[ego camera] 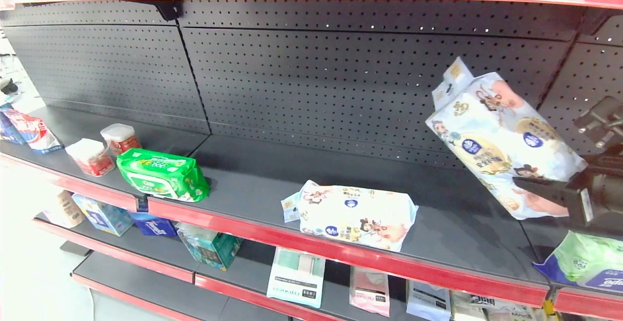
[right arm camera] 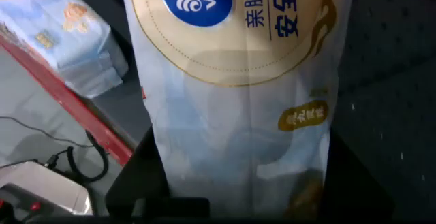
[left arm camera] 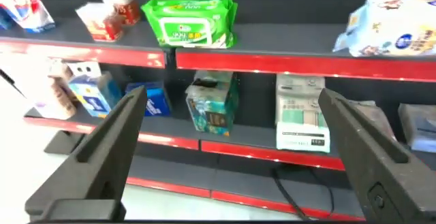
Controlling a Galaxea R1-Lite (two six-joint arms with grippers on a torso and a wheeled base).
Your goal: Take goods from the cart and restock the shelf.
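Observation:
My right gripper is shut on a white tissue pack with cartoon prints, held tilted in the air above the right part of the dark shelf board. In the right wrist view the pack sits between the two dark fingers. A second pack of the same kind lies flat near the shelf's red front edge, also seen as the white pack. My left gripper is open and holds nothing, low in front of the lower shelves.
A green wipes pack, two small tubs and a red-blue packet stand on the shelf's left part. A green-blue pack lies at the right. A perforated back wall closes the shelf. Lower shelves hold several boxes.

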